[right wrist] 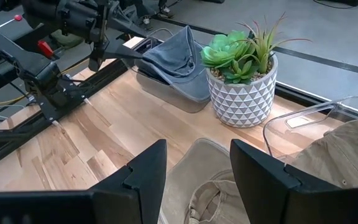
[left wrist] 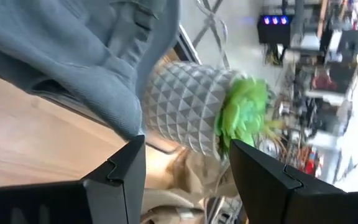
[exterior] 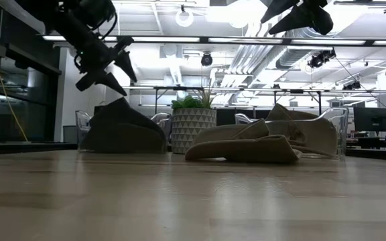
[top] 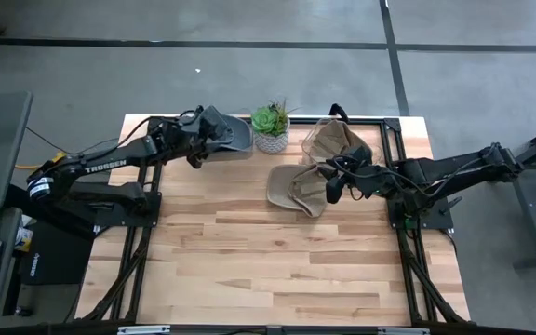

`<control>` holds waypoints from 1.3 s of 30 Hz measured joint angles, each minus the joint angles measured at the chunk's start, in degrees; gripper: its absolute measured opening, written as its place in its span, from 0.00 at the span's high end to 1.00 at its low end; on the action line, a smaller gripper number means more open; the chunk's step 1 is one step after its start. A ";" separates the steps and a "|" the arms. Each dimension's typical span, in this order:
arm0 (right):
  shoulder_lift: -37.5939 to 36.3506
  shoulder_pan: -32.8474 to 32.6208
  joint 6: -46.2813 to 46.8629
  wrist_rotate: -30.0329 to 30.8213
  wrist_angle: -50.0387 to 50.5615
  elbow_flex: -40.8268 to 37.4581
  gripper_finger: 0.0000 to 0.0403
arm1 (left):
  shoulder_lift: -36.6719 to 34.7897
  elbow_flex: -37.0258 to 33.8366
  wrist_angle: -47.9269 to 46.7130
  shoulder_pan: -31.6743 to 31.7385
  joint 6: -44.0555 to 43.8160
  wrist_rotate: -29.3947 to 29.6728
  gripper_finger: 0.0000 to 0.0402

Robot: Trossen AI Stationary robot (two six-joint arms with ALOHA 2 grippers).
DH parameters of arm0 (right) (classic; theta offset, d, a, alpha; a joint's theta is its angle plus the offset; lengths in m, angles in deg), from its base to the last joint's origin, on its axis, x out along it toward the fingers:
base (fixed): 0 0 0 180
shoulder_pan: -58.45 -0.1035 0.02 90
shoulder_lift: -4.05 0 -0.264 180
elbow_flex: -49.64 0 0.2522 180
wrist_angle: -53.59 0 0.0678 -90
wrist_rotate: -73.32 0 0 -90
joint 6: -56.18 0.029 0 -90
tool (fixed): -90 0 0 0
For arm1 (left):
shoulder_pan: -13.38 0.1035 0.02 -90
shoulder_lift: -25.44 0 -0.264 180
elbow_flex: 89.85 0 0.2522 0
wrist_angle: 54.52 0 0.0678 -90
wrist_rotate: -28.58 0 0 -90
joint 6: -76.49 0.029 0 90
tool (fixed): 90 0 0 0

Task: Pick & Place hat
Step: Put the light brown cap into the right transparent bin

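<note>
The tan hat (top: 298,187) lies flat mid-table, just near of the potted succulent (top: 271,127). The right gripper (top: 335,185) hovers over it, fingers spread and empty. I'd drop straight onto the brim's raised fold before pinching; the left gripper (top: 214,130), also spread, waits by the grey hat (top: 237,136)

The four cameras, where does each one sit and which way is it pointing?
High view: overhead, straight down on the table, both arms, the grey hat, the tan hat.
Low view: table-top height, level across; both tools hang above.
Left wrist view: on the left arm, its open left tool facing the potted plant.
Right wrist view: on the right arm, its open right tool over the tan hat.
All four views share the potted plant.
</note>
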 joint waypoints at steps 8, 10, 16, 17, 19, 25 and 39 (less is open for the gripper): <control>0.00 0.00 0.00 0.00 0.00 0.00 0.57 | -0.02 -0.02 -2.68 0.00 4.45 -1.83 0.53; 0.00 0.00 -0.02 0.00 0.00 0.00 0.57 | 0.00 -0.02 -4.77 0.00 4.34 0.24 0.53; 0.00 0.00 -0.39 0.02 0.00 0.00 0.57 | 0.83 -0.04 -6.18 0.02 4.32 3.81 0.53; 0.00 -0.01 -0.39 0.00 -0.01 0.00 0.57 | 0.83 -0.04 -5.68 0.02 4.32 3.59 0.53; 0.00 0.00 -0.39 0.00 0.00 0.00 0.57 | 0.83 -0.04 -4.16 0.00 4.32 2.23 0.53; 0.00 0.00 -0.39 -0.03 0.00 0.00 0.57 | 0.63 -0.04 -0.56 0.00 5.95 -5.08 0.53; 1.03 0.00 -6.00 -5.26 0.03 0.00 0.57 | 0.63 -0.04 4.71 -3.36 21.70 -27.92 0.53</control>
